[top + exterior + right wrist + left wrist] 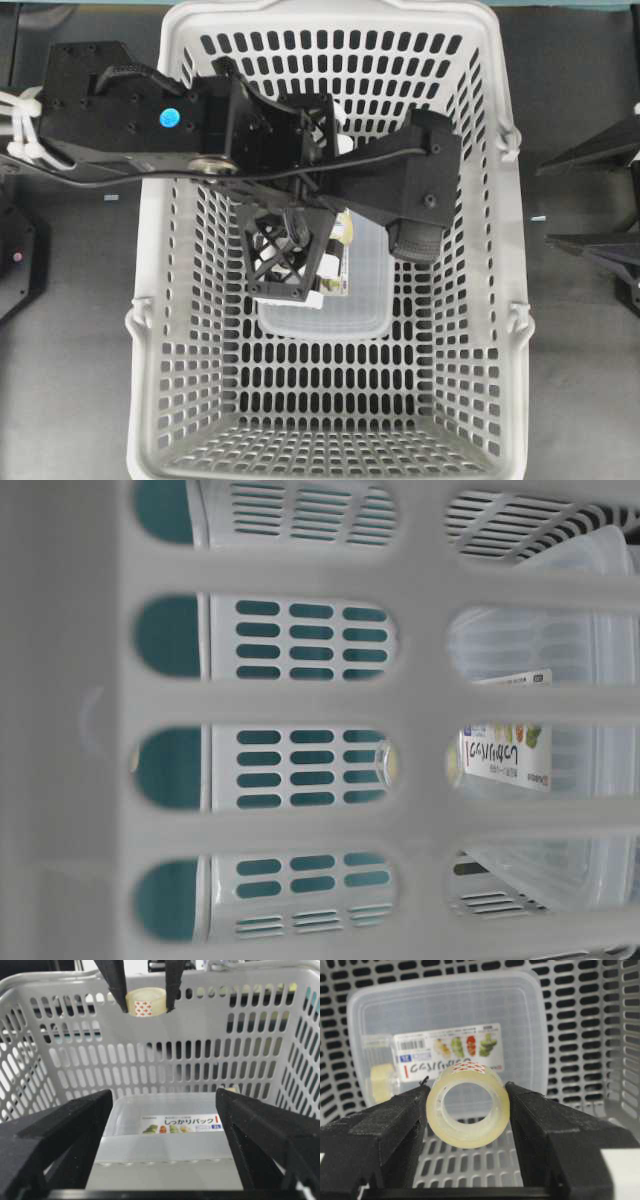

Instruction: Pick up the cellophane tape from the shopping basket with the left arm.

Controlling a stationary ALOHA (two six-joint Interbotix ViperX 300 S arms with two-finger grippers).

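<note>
My left gripper (468, 1110) is pinching the cellophane tape (468, 1106) roll, one finger pressed on each side of it, hole facing my wrist camera. The roll hangs clear of the basket floor; in the right wrist view the tape (145, 1001) sits up by the far rim between my two black fingers (116, 982).

Just beyond the tape, toward 12 o'clock in my wrist view, a clear plastic container (445, 1020) with a printed label (451, 1052) lies on the floor of the shopping basket (590, 1035). A small clear item with a yellow part sits at 9 o'clock, seen at the container's left edge; can't tell if inside or behind it.

Overhead, my left arm (130, 120) reaches in from 9 o'clock over the basket rim (330, 15) and covers much of the container (360, 300).

My right gripper (162, 1145) is spread wide, nothing between its fingers, facing the basket's near wall.

Table-level view is blocked by blurred basket wall; the container, the tape's edges and the basket's far wall show through the slots.
</note>
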